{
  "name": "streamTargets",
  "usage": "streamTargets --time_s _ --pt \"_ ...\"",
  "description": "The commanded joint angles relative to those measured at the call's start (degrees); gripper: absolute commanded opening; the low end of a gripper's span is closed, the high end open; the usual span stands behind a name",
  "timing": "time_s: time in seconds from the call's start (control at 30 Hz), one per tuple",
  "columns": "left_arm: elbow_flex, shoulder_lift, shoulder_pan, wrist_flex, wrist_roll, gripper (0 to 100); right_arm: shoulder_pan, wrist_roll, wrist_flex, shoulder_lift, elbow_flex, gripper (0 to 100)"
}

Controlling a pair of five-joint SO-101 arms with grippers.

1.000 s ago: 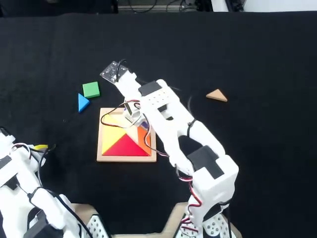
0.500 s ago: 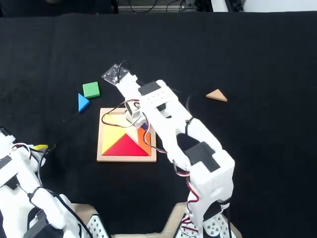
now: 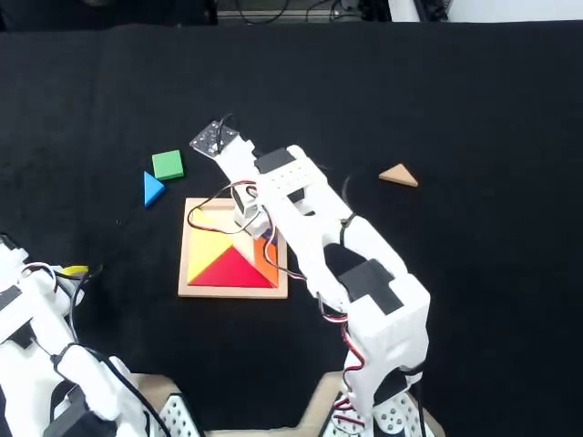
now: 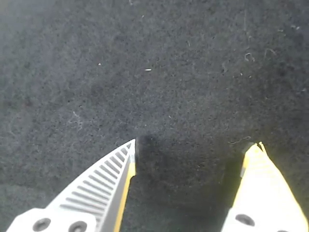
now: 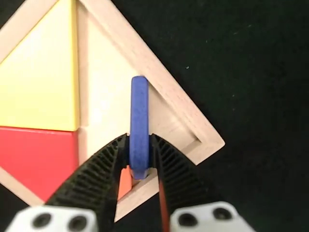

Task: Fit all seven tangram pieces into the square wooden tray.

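Blue piece (image 5: 139,121) between right fingers (image 5: 104,166), over tray (image 5: 178,101)

even overhead light on the matte black cloth (image 3: 474,109), white arm shells (image 3: 396,328) bright and nearly washed out, soft dark shadow between the left gripper (image 4: 195,143) tips, blue piece (image 5: 139,111) and tray (image 5: 169,92) evenly lit

The bench (image 3: 474,109) is covered in a black, slightly linty cloth that fills most of the high view. The square wooden tray (image 3: 228,291) lies flat on it toward the near left. Just beyond the tray's far left corner sit a green square piece (image 3: 168,165) and a blue triangle (image 3: 152,188), close together but apart, while a tan triangle (image 3: 398,175) lies alone well off to the right.
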Motion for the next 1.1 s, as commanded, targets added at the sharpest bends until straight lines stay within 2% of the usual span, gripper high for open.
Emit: streamTargets --time_s 0.0,0.23,0.4,0.47,0.8,1.0,1.07 --pt "-0.2 -0.7 0.4 -0.5 0.1 34 1.3 1.1 0.8 -0.2 -2.0 1.1" --pt "-0.2 -0.7 0.4 -0.5 0.1 34 1.4 1.9 2.0 -0.2 -2.1 2.1" --pt "-0.2 -0.7 0.4 -0.5 0.1 34 2.5 0.4 5.2 -0.5 -5.5 15.9" --pt "-0.2 -0.7 0.4 -0.5 0.1 34 2.9 0.7 5.9 -1.5 -6.3 17.5" --pt "-0.2 -0.7 0.4 -0.5 0.1 34 3.0 1.8 5.6 -4.2 -6.5 17.2" --pt "-0.2 -0.7 0.5 -0.5 0.1 34 0.8 1.8 5.5 -5.2 -7.8 1.5" --pt "-0.2 -0.7 0.5 -0.5 0.1 34 -0.9 1.8 5.5 -5.7 -7.8 1.8"
